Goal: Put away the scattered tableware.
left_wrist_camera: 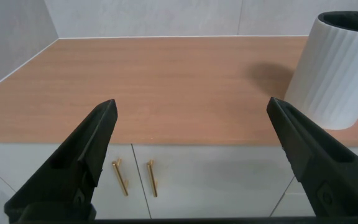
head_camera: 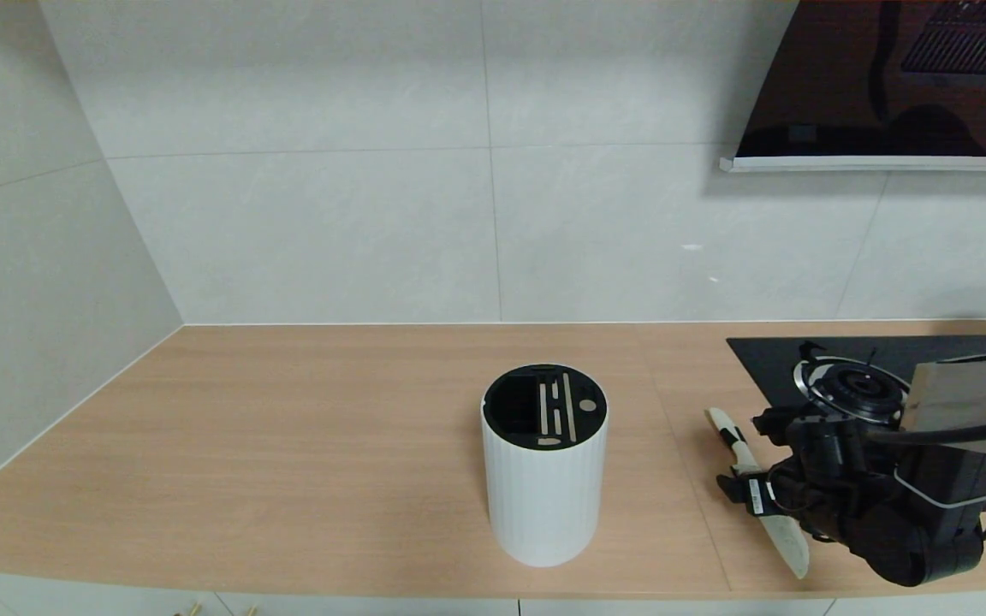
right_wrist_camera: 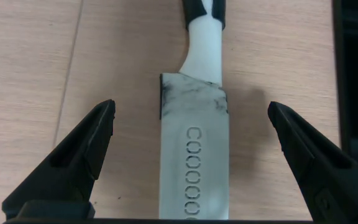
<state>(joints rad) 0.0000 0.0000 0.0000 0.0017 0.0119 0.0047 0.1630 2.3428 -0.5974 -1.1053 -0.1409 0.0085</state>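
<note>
Right fingers (right_wrist_camera: 82, 158) spread astride the oval-stamped white knife (right_wrist_camera: 194, 143); left fingers (left_wrist_camera: 82, 158) likewise apart.

Bright, even light with soft shadows.

Matt wood-grain countertop (head_camera: 288, 445); ribbed matt white holder (head_camera: 544, 488); smooth white knife (right_wrist_camera: 194, 155), blade smudged grey.

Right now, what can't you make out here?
Knife: blade tip cut off by the picture's edge in the right wrist view; in the head view the right gripper covers its middle.
Holder: slot insides too dark in the head view; partly cut off by the edge in the left wrist view.
Stove: right part hidden behind the right arm, head view.
</note>
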